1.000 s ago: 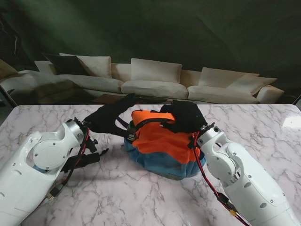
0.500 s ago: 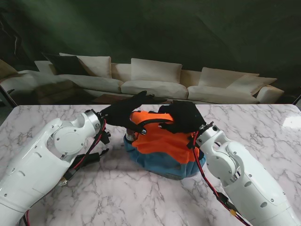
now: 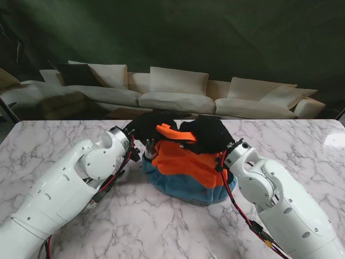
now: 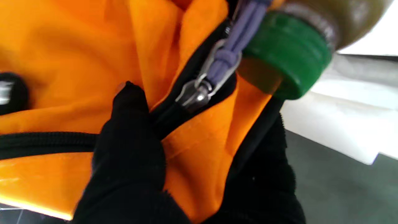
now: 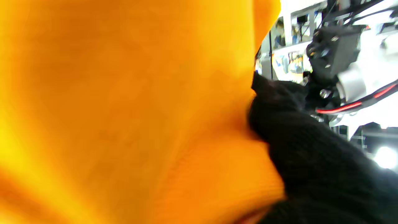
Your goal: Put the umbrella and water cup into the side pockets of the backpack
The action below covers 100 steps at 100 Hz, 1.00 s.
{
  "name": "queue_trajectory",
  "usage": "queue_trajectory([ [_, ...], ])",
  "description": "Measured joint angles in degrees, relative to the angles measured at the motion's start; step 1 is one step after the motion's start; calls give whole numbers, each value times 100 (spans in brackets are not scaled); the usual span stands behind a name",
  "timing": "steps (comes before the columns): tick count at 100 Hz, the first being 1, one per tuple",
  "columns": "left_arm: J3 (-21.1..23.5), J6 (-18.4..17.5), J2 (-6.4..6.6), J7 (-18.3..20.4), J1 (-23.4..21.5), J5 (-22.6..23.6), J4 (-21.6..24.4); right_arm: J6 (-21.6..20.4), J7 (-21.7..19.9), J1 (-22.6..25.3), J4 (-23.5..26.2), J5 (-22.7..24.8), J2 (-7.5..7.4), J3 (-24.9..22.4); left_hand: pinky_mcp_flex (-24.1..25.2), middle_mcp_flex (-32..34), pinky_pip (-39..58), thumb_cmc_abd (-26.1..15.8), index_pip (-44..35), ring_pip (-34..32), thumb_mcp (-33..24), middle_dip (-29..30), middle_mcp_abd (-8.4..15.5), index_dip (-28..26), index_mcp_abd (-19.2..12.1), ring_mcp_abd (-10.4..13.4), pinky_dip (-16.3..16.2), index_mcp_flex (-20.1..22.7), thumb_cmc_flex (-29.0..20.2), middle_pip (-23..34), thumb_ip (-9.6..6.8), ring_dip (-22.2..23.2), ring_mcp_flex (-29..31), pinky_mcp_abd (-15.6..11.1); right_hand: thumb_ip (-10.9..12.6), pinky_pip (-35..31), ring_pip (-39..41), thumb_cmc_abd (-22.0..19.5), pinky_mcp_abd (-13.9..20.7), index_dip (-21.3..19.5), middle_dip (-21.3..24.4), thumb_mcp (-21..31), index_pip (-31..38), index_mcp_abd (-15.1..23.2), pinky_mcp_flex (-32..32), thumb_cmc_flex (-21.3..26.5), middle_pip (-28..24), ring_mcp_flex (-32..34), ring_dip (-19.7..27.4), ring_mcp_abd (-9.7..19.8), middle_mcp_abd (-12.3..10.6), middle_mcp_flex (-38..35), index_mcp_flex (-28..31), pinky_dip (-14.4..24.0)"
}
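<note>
The orange and blue backpack [image 3: 186,167] sits mid-table. My left hand [image 3: 145,126], in a black glove, is curled over its top left corner. In the left wrist view its fingers [image 4: 130,146] pinch orange fabric [image 4: 71,56] beside a black zipper with a metal pull [image 4: 199,91] on a purple cord. The water cup [image 4: 287,59], olive with a green lid, pokes out close to that zipper. My right hand [image 3: 209,135] grips the pack's top right; its thumb [image 5: 298,143] presses into orange cloth [image 5: 124,109]. I cannot make out the umbrella.
White marble table [image 3: 161,226] stretches all round the pack. My left forearm [image 3: 70,189] lies across the near left of it, my right forearm [image 3: 280,199] across the near right. Sofas [image 3: 178,91] stand beyond the far edge.
My left arm has swung in from the table's left, and its hand has gone from hovering open to closing on the pack's top left. The right hand has held its grip.
</note>
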<state>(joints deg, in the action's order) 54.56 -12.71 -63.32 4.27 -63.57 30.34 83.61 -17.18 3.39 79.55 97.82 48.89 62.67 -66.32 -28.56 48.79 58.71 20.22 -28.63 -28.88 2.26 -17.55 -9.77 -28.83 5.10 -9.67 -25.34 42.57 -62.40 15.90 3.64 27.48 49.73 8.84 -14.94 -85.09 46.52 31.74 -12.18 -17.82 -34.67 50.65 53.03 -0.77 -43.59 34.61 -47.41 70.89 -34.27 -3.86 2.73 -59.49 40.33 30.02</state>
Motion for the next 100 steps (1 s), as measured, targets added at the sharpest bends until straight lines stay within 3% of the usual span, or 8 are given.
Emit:
queue_trajectory([
  [7, 24, -53, -29, -80, -26, 218, -16, -144, -354, 63, 136, -3, -40, -121, -128, 217, 186, 0, -423, -116, 0, -352, 16, -121, -56, 36, 0, 53, 0, 164, 2, 194, 121, -13, 185, 205, -655, -264, -6, -17, 258, -196, -210, -233, 470, -583, 262, -560, 75, -26, -2, 608, -264, 0],
  [17, 128, -84, -43, 133, -51, -185, -3, -483, -192, 194, 176, 60, -85, -238, -134, 282, 440, 18, -625, -191, 0, -696, 16, -267, -62, 19, -1, 53, -143, 272, 6, 316, 180, -3, 726, 730, -1552, -570, -75, -815, 528, -336, -1195, -466, 1268, -1390, 549, -1590, 424, -31, 25, 1438, -421, 0],
  [32, 204, -105, -32, 267, -72, -279, 67, -928, -109, 570, 336, -387, -68, -586, -135, 283, 475, 18, -660, -195, 0, -828, 16, -321, -63, 6, -6, 45, -224, 278, 37, 351, 180, 5, 773, 1727, -2578, -579, -313, -946, 1052, -651, -1691, -466, 2447, -1961, 1092, -2971, 1158, -155, 25, 2484, -754, -271],
  [41, 243, -142, -32, 253, -83, -217, 86, -1174, -11, 724, 395, -446, -37, -775, -136, 283, 475, 18, -696, -196, -141, -859, 16, -330, -65, 4, -6, 44, -227, 279, 38, 361, 180, 7, 773, 2008, -2789, -571, -359, -946, 1238, -913, -1832, -422, 2638, -2031, 1176, -3177, 1380, -165, 20, 2629, -979, -336],
  [55, 323, -147, -35, 201, -136, -234, 114, -1507, 601, 890, 431, 54, 14, -1063, -137, 283, 534, 9, -711, -249, -513, -999, 16, -343, -33, -4, -6, 42, -241, 324, 38, 449, 180, 47, 778, 2146, -2858, -588, -374, -947, 1412, -1171, -2053, 318, 2721, -2163, 1244, -3240, 1455, -168, -3, 2766, -1405, -342],
  [70, 375, -202, -31, 201, -155, -267, 114, -1519, 657, 1160, 561, -29, 33, -1394, -137, 284, 563, -3, -711, -257, -674, -1078, 16, -345, 94, -16, -9, 38, -298, 342, 38, 506, 180, 51, 836, 2182, -2860, -1282, -376, -863, 1531, -1570, -2252, 429, 2724, -2152, 1270, -3240, 1464, -168, 15, 2832, -1866, -343],
  [80, 375, -237, -27, 206, -150, -276, 112, -1456, 1313, 1290, 520, 660, 47, -1576, -137, 284, 617, -7, -711, -258, -687, -1091, 16, -345, 108, -16, -10, 37, -300, 342, 38, 565, 180, 51, 911, 2211, -2860, -1282, -377, -802, 1582, -1642, -2247, 429, 2738, -2022, 1270, -3241, 1495, -168, 73, 2860, -1985, -342],
  [100, 336, -237, -16, 258, -109, -333, 108, -959, 899, 1575, 569, 508, 6, -1803, -136, 284, 622, -24, -710, -258, -689, -1141, 16, -345, 116, -16, -13, 25, -349, 342, 38, 579, 180, 51, 1121, 2320, -3013, -1215, -385, -577, 1721, -276, -2311, 86, 2779, -1294, 1530, -3331, 1691, -170, 406, 2931, -1953, -455],
])
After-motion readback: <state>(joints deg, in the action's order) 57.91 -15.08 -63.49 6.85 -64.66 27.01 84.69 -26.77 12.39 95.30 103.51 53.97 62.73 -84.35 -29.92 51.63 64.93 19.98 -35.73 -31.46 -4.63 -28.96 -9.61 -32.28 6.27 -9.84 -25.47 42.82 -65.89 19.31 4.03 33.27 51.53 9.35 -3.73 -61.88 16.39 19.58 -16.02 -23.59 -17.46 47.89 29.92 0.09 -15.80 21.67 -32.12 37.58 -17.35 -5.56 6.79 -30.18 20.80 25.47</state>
